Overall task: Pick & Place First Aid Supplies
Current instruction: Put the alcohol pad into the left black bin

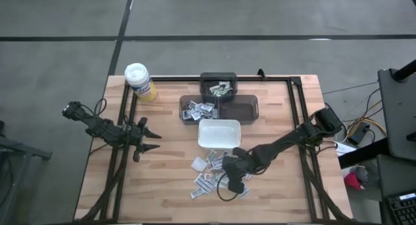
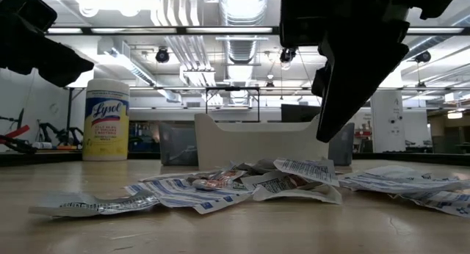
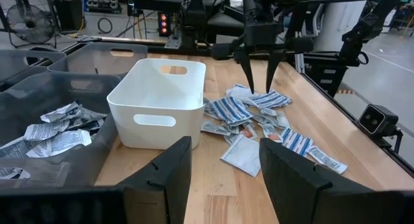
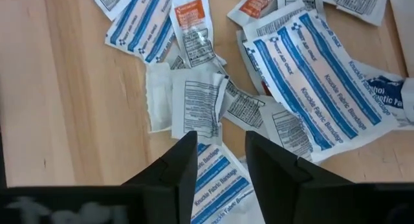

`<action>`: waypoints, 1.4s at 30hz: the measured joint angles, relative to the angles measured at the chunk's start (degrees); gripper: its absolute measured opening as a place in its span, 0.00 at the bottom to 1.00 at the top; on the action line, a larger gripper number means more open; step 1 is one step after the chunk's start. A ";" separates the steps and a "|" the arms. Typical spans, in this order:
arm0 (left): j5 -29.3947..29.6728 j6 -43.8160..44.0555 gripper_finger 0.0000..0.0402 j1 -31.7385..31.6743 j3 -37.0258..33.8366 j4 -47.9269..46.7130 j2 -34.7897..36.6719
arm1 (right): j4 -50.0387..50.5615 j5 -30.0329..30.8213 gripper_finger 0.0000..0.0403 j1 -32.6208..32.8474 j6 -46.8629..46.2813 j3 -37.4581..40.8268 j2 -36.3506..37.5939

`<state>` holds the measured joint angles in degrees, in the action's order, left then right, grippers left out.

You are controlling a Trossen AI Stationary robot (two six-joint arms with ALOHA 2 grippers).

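The first aid supplies [image 1: 209, 174] lie in a loose, overlapping pile of small flat packets on the wooden table, near the white dish [image 1: 219, 123]. My right gripper [image 1: 231, 181] hangs over the pile's right part, pointing steeply down. It is open, with nothing between its fingers [image 3: 249, 75]. In the right wrist view the gripper [image 4: 220, 160] stands just above blue-striped packets [image 4: 323, 75]. In the low view its dark fingers [image 2: 345, 85] end a little above the packets [image 2: 242, 188]. My left gripper [image 1: 155, 139] waits open at the table's left, well clear of the pile.
Three dark trays stand behind the white dish: the far one [image 1: 203, 79] and the left one [image 1: 182, 111] hold packets, and the right one [image 1: 246, 110] looks bare. A yellow canister [image 1: 140, 82] stands at the far left. Bare wood lies left of the pile.
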<state>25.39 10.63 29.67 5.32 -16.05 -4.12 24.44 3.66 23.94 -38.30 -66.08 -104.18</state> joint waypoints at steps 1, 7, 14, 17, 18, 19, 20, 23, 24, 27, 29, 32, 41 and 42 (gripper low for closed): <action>0.00 0.00 0.44 0.00 0.00 0.00 0.00 | -0.18 0.02 0.32 0.00 0.38 0.00 0.00; 0.00 0.00 0.44 0.00 0.00 0.01 0.00 | -2.81 0.00 0.36 0.00 2.53 0.00 0.04; 0.00 0.01 0.44 0.00 0.00 0.00 0.00 | -2.82 0.00 0.35 -0.20 2.53 0.11 0.04; 0.00 0.02 0.44 0.00 0.00 0.00 0.00 | -2.93 0.00 0.35 -0.22 2.51 0.11 0.04; 0.00 0.02 0.44 0.00 0.00 0.00 0.00 | -2.97 0.00 0.36 -0.22 2.49 0.11 0.04; 0.00 0.02 0.44 0.00 0.00 0.00 0.00 | -2.97 0.01 0.36 -0.22 2.51 0.11 0.04; 0.00 0.02 0.44 0.00 0.00 0.00 0.00 | -2.99 0.00 0.36 -0.22 2.51 0.11 0.04; 0.00 0.02 0.44 -0.01 0.00 0.00 0.00 | -3.82 -0.24 0.38 -0.32 2.44 0.11 -0.96; -0.01 0.02 0.44 -0.02 0.00 0.00 -0.01 | -3.94 -0.75 0.38 -0.33 2.41 0.09 -1.82; -0.01 0.04 0.44 -0.02 0.00 0.00 -0.13 | -3.96 -2.21 0.38 -0.35 2.31 -0.69 -4.65; -0.02 0.04 0.44 -0.02 0.00 0.00 -0.29 | -3.71 -2.25 0.37 -0.33 2.30 -1.25 -6.06; -0.04 0.35 0.44 -0.02 0.00 0.00 -0.48 | -3.62 -2.37 0.37 -0.35 2.03 -2.29 -7.52; -0.12 1.32 0.44 -0.02 0.00 0.02 -0.71 | -3.28 -2.58 0.35 -0.33 1.82 -3.28 -8.13; -0.15 1.33 0.44 -0.02 0.00 0.02 -0.71 | -3.28 -2.58 0.34 -0.35 1.83 -3.30 -7.95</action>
<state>25.23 11.97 29.65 5.32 -16.03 -4.83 21.16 1.08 23.59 -36.47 -69.38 -112.13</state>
